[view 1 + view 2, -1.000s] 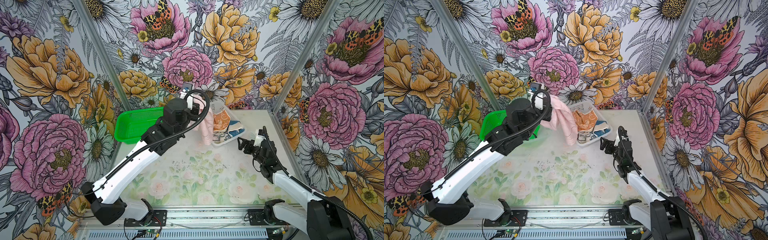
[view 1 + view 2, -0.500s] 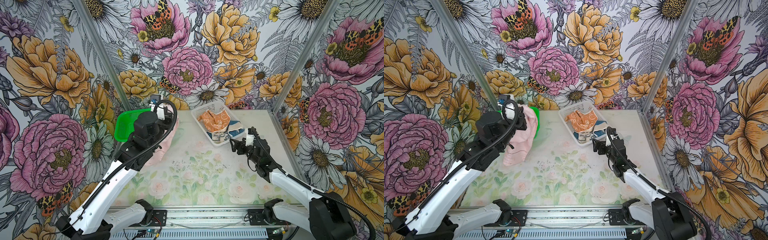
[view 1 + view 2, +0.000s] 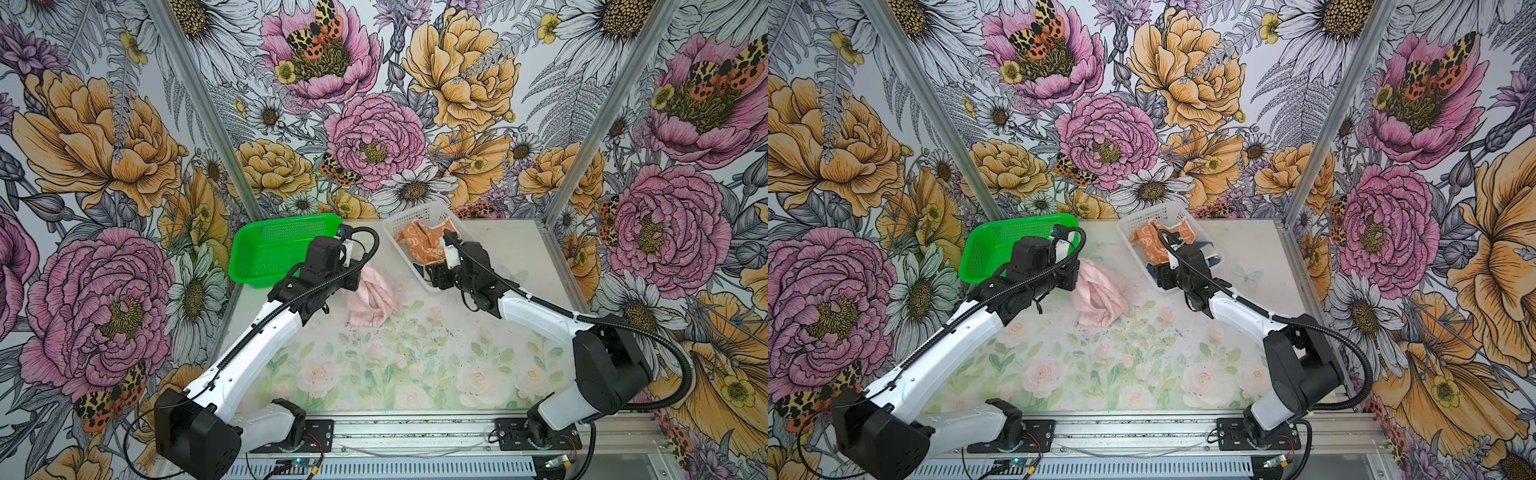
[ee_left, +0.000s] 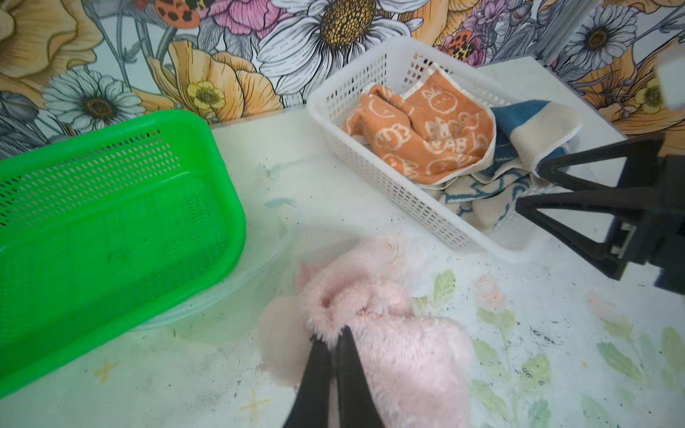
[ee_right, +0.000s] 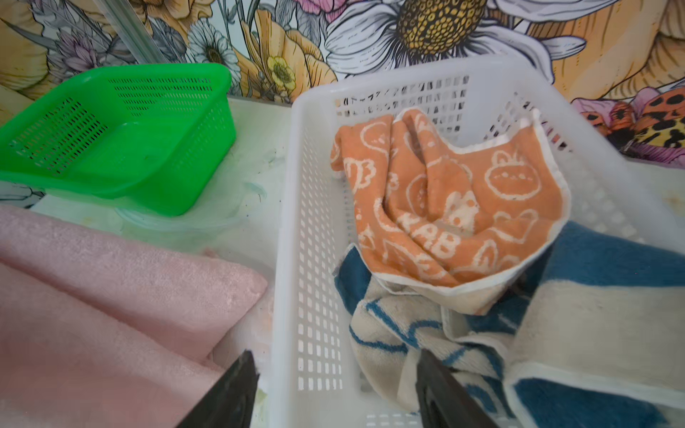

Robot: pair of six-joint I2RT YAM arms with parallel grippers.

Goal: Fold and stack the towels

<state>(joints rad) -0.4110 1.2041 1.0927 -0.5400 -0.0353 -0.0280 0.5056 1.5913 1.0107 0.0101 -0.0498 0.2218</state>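
Pale pink towel [image 3: 372,297], orange rabbit-print towel [image 3: 422,245], blue-and-cream towel [image 5: 578,318], green basket [image 3: 270,249], white basket [image 3: 409,212]

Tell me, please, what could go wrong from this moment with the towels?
1. The right jaws stand open astride the white basket's wall; closing may pinch the wall, not the blue towel.
2. The left jaws pinch the pink towel, which lies bunched; it may fold crooked.

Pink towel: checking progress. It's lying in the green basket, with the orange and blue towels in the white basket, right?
No: the pink towel lies on the table beside the green basket, as both top views show. The rest holds.
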